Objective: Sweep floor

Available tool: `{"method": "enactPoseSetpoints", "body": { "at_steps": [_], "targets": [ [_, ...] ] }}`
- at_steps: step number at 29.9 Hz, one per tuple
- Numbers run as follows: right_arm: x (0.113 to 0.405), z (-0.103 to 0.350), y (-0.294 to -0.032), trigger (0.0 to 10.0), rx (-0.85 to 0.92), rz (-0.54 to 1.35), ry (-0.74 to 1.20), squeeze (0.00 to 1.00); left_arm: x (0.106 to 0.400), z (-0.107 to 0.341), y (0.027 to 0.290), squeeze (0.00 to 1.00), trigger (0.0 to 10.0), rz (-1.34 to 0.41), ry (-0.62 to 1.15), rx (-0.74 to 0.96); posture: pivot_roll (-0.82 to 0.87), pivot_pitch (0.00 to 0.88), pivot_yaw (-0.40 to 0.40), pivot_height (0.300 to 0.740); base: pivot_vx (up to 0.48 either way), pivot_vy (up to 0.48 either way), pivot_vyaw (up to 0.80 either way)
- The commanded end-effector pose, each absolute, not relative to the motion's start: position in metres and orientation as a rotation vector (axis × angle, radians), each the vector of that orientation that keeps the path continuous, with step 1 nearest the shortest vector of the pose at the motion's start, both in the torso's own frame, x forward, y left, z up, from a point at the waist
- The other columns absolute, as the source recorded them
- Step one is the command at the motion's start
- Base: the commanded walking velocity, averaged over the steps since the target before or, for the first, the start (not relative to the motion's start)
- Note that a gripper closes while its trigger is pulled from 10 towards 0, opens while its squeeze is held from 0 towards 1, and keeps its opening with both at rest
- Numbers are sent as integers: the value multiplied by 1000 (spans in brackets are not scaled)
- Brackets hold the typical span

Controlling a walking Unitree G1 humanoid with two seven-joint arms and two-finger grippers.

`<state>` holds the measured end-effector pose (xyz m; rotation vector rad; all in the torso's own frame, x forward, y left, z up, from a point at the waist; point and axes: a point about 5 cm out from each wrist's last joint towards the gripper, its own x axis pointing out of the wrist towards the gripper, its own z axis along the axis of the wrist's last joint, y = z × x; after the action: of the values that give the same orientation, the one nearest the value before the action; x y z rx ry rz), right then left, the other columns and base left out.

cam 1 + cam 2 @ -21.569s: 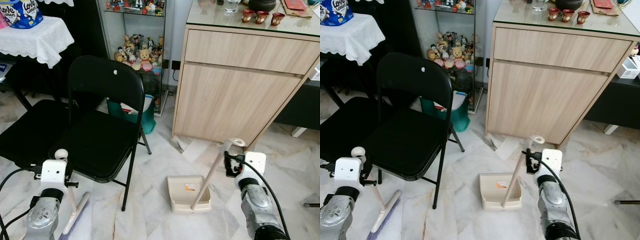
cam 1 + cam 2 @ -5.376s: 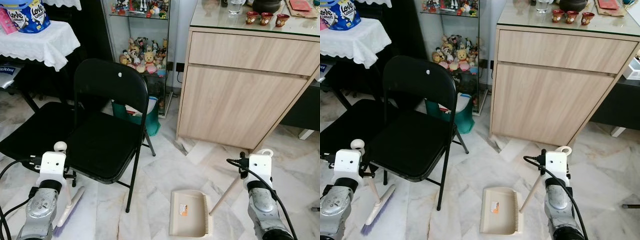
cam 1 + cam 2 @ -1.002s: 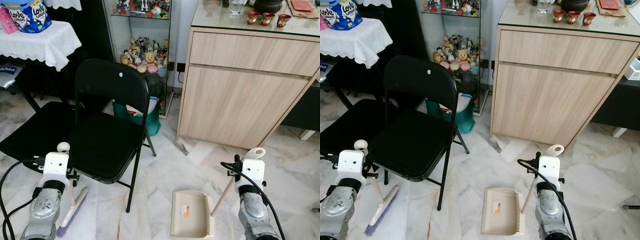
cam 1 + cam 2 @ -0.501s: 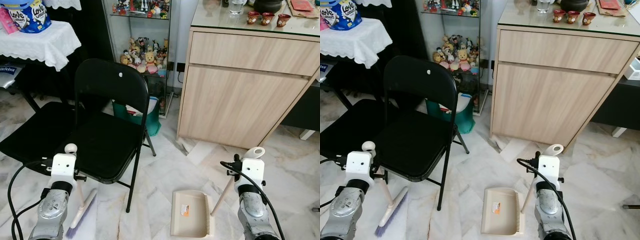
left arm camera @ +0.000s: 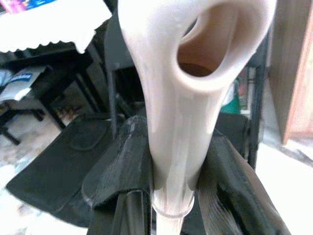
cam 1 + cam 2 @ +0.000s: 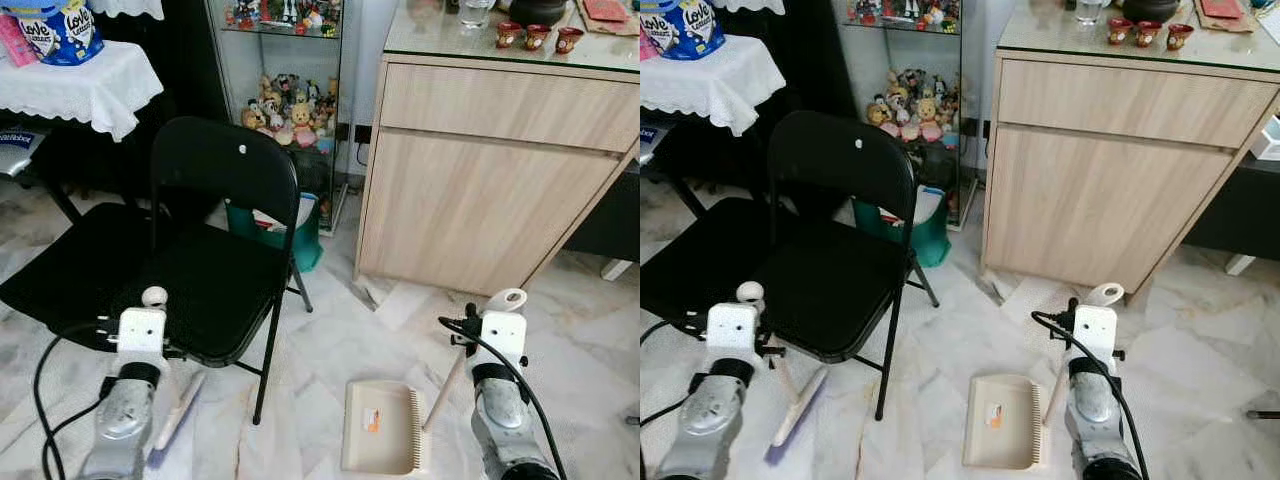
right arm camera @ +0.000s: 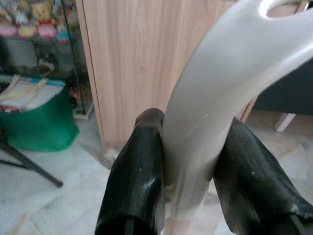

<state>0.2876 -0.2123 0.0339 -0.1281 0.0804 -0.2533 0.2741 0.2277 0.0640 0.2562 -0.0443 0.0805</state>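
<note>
While left claw (image 5: 168, 181) clamps broom (image 6: 178, 418), right claw (image 7: 188, 171) clamps dustpan (image 6: 383, 427).

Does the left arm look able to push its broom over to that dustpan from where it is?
Probably yes: the left gripper holds the broom, and bare floor lies between it and the dustpan, past the chair leg.

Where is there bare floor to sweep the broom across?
Bare marble lies between the folding chair and the wooden cabinet, ahead of the dustpan. It is crowded under the chair, around its legs and the green bin.
</note>
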Motion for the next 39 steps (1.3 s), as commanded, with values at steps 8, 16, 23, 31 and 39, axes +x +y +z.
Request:
{"method": "enactPoseSetpoints", "body": {
  "at_steps": [8,16,23,31,39],
  "targets": [
    [299,62,-203,10000,-107,-220,-65,0,279,81,234,0,10000,106,-115,292,6,60,25,740,0,0,0],
    [300,65,-206,10000,-97,-229,-65,0,282,89,234,0,10000,122,-135,282,11,76,29,740,0,0,0],
    [299,64,-206,10000,-92,-232,-56,0,277,87,240,0,10000,146,-129,296,15,90,27,740,0,0,0],
    [300,64,-204,10000,-94,-222,-50,0,278,89,238,0,10000,140,-131,300,15,95,29,740,0,0,0],
    [300,62,-204,10000,-112,-219,-33,0,280,89,236,0,10000,133,-130,300,12,98,34,740,0,0,442]
  ]
}}
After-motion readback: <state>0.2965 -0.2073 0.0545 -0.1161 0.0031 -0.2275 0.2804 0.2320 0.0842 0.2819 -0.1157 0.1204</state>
